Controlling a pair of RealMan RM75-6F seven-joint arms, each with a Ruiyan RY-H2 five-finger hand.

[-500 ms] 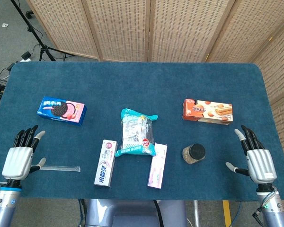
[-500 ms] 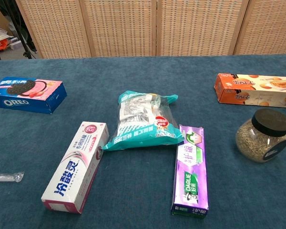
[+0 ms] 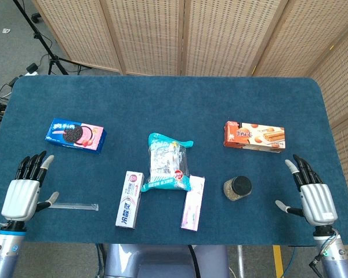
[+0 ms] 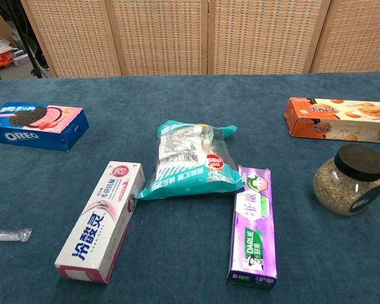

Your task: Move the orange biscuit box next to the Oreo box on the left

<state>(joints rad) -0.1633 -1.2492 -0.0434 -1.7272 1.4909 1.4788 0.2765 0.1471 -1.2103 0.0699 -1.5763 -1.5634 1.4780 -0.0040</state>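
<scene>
Biscuits are pictured on the one orange biscuit box (image 3: 254,136), lying flat near the table's (image 3: 162,98) right edge; its lettering is unreadable. One blue-and-pink Oreo box (image 3: 75,135), marked "OREO", lies near the left edge. Two toothpaste cartons lie toward the front edge: one purple Darlie carton (image 4: 253,226) and one white carton (image 4: 101,220). Left hand (image 3: 24,190) and right hand (image 3: 313,196) hold nothing, fingers spread, at the front corners.
</scene>
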